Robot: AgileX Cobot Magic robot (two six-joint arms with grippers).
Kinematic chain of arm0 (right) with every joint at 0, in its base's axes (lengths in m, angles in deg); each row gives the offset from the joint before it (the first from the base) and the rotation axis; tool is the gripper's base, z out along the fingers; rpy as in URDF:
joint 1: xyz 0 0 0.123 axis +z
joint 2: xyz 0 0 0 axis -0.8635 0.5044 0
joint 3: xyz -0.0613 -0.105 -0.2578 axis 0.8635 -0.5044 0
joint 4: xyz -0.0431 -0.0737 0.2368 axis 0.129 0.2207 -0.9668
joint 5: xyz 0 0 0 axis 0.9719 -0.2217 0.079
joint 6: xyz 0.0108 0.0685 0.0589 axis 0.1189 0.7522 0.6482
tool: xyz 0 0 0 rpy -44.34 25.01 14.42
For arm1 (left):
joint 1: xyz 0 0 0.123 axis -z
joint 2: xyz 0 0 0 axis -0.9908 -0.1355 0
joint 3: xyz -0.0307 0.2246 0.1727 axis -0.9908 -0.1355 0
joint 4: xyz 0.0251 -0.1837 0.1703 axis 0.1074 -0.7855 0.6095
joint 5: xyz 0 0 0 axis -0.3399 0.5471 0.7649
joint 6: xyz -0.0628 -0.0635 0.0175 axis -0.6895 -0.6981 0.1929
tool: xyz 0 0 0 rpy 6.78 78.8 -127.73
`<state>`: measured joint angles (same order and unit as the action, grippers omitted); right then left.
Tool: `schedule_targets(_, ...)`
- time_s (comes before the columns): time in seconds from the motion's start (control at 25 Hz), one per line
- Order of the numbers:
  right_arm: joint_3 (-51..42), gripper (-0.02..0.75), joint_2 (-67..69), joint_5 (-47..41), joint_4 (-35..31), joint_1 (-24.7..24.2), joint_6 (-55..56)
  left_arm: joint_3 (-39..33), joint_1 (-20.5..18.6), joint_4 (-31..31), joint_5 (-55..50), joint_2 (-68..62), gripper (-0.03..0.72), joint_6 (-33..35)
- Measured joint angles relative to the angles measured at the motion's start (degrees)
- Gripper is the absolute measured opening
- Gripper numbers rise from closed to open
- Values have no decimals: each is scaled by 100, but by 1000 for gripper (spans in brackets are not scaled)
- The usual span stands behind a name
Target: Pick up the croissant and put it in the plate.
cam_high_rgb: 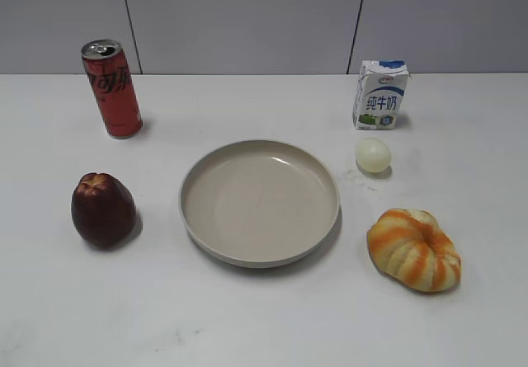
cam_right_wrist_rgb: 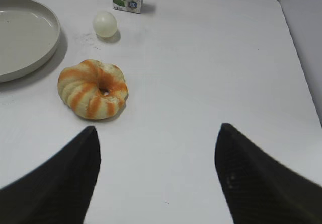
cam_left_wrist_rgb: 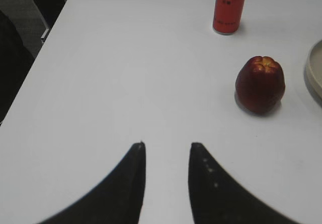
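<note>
The croissant (cam_high_rgb: 414, 249), puffy with orange and cream stripes and a dimpled centre, lies on the white table right of the plate (cam_high_rgb: 206, 243). In the right wrist view the croissant (cam_right_wrist_rgb: 93, 89) lies ahead and left of my right gripper (cam_right_wrist_rgb: 157, 129), which is wide open and empty above bare table. The plate's rim (cam_right_wrist_rgb: 50, 43) shows at the upper left there. My left gripper (cam_left_wrist_rgb: 167, 144) is open and empty over bare table, far from the croissant. Neither gripper shows in the exterior view.
A dark red apple (cam_high_rgb: 102, 209) sits left of the plate, also in the left wrist view (cam_left_wrist_rgb: 260, 84). A red can (cam_high_rgb: 112, 88) stands back left. A milk carton (cam_high_rgb: 380, 95) and a pale egg (cam_high_rgb: 373, 155) stand back right. The table's right edge (cam_right_wrist_rgb: 297, 58) is near.
</note>
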<state>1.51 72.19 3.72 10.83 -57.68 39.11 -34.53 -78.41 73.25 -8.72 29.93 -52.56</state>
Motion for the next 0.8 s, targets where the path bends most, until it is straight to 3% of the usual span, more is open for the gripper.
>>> schedule_targets(0.6, 0, 536, 0, 11, 0, 0, 0, 0, 0, 0, 0, 0, 233, 0)
schedule_targets(0.8, 95, 536, 595, 259, -47, 0, 0, 0, 0, 0, 0, 0, 233, 0)
